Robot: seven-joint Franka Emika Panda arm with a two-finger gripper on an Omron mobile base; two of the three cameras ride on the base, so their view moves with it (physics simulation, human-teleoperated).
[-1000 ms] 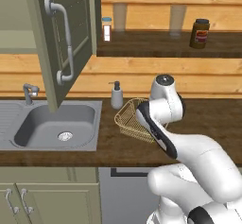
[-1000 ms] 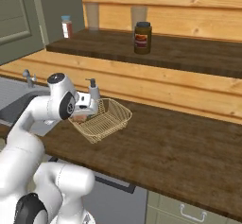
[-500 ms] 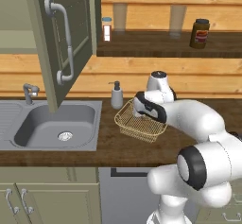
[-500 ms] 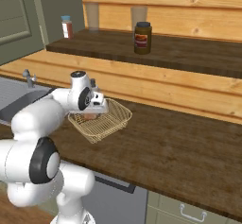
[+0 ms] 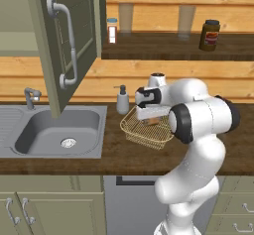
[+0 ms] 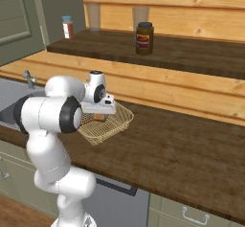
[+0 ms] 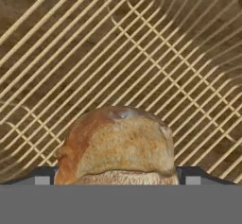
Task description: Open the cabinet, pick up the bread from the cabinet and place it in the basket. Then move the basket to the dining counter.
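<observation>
Bread in the basket, gripper closed on it

One bread bun [image 7: 118, 145] is held over the mesh floor of one wire basket [image 5: 133, 132], which stands on the dark wood worktop [image 6: 191, 149] just right of the grey sink [image 5: 54, 135] and toward the worktop's back; the gripper [image 7: 118, 179] hangs low inside the basket, its two fingertips [image 7: 45, 176] gripping the bun from either side. One cabinet door [image 5: 64, 45] stands swung open over the sink. To the basket's right the worktop runs bare. One soap dispenser [image 5: 122, 100] stands just behind the basket's left corner; one dark jar [image 5: 209, 34] and one small bottle [image 5: 112, 30] sit on the shelf above
</observation>
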